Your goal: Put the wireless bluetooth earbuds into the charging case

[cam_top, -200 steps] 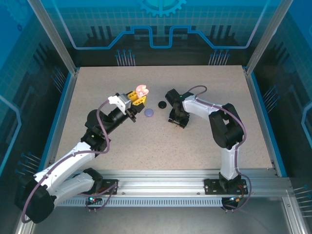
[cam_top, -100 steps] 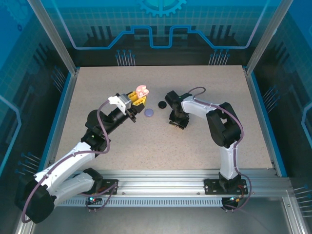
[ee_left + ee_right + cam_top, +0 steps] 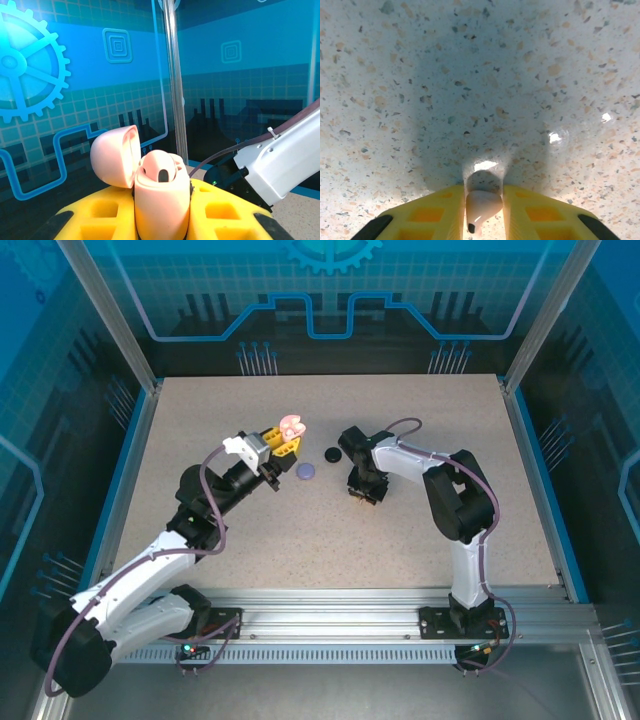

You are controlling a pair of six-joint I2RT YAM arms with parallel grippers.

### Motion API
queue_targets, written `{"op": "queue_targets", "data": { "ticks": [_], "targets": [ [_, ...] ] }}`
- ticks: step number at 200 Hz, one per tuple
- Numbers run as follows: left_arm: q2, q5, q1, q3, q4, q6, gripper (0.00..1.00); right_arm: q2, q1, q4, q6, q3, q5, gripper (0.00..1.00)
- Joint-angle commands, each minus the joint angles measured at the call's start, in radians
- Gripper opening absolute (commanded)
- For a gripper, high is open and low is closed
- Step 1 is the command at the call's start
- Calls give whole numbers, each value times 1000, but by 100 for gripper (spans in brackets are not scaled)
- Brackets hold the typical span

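My left gripper [image 3: 284, 443] is held up above the table, shut on a pinkish-beige charging case [image 3: 291, 425]. In the left wrist view the case [image 3: 162, 200] stands upright between the yellow fingers [image 3: 102, 215], its lid [image 3: 115, 155] swung open to the left. One earbud [image 3: 161, 169] sits in the case. My right gripper [image 3: 361, 492] points down at the table right of centre. In the right wrist view its yellow fingers [image 3: 427, 215] hug both sides of a pinkish-beige earbud [image 3: 482, 204] that rests on the speckled table [image 3: 470, 75].
A lilac round case [image 3: 306, 472] and a black round case [image 3: 333, 453] lie shut on the table between the two grippers. The right arm's white link [image 3: 280, 160] shows close behind the held case. Blue transparent walls [image 3: 320, 300] enclose the table.
The right gripper's jaws have narrowed around the earbud on the table, and its wrist has edged slightly left. The left arm and the open case have not moved.
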Motion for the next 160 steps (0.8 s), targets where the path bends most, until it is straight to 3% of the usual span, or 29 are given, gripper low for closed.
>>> {"op": "queue_targets", "data": {
  "ticks": [1,76,160],
  "targets": [
    [2,-6,-3,7,34,-11,0,7,1,-1,-8,-4,20,25],
    [6,-4,-3,8,29,-21,0,-49,21,52,-99,-41,72,18],
    [0,10,-4,17,30,-29,0,-340,29,179,-244,-115,107,18]
  ]
}}
